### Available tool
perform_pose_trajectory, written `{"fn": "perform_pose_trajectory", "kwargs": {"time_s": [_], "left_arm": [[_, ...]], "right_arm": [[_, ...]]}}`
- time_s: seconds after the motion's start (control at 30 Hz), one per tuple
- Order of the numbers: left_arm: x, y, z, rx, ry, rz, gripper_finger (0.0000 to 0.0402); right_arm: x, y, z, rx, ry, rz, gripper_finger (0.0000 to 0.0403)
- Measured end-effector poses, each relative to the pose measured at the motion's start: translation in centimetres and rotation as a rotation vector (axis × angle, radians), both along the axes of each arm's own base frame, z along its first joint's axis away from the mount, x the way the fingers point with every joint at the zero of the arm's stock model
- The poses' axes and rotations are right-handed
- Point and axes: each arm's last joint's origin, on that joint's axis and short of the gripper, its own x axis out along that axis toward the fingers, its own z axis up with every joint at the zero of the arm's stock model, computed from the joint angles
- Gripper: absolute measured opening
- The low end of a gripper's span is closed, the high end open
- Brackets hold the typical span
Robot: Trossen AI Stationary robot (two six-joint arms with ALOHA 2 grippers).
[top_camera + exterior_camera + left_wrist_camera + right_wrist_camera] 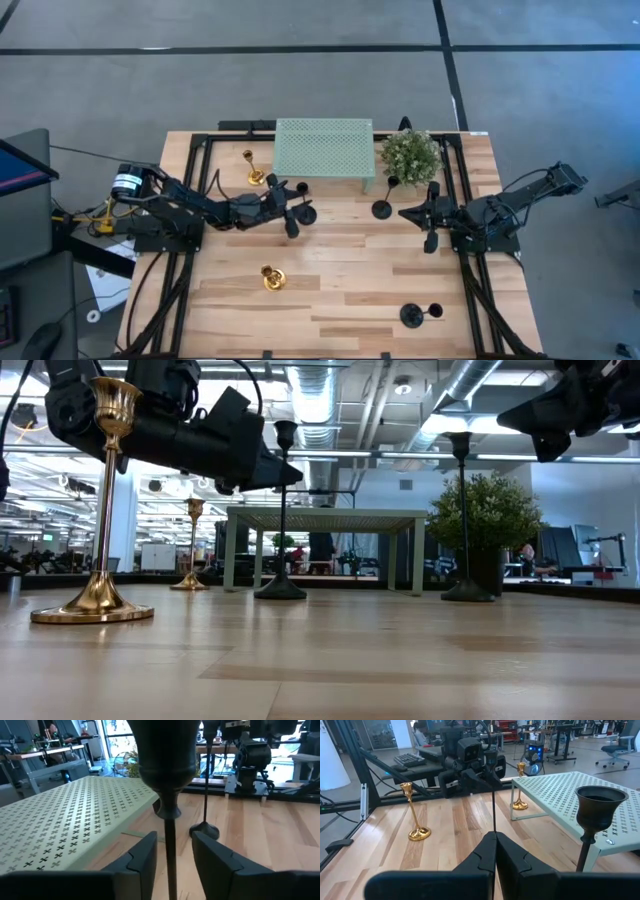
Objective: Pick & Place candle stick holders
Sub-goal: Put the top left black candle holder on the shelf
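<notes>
i'm bracketing the black candle stick holder [302,212] in front of the mint stand [322,147] with my left gripper [170,857], fingers spread around its stem. a nudge could topple it. my right gripper [495,851], fingers pressed together, is waiting right.

Mint-green perforated metal stand [323,146] at table's twelve o'clock, leafy green potted plant [410,154] at its three o'clock, shiny brass candlestick holder [254,172] at its nine.

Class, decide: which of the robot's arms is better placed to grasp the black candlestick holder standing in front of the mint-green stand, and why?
Left. The left gripper is open, its fingers either side of the slim black candlestick holder's stem in its wrist view. The right gripper, shut, hovers farther off.
</notes>
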Motion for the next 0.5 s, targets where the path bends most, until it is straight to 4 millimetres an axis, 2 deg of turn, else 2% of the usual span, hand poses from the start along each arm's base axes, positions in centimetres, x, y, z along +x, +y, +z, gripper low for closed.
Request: {"fn": "perform_pose_trajectory", "kwargs": {"time_s": [0.5], "left_arm": [[0.02,0.00,-0.34,0.002,0.036,0.000,0.0085]], "right_arm": [[0.00,0.00,0.00,0.000,0.000,0.000,0.0000]]}}
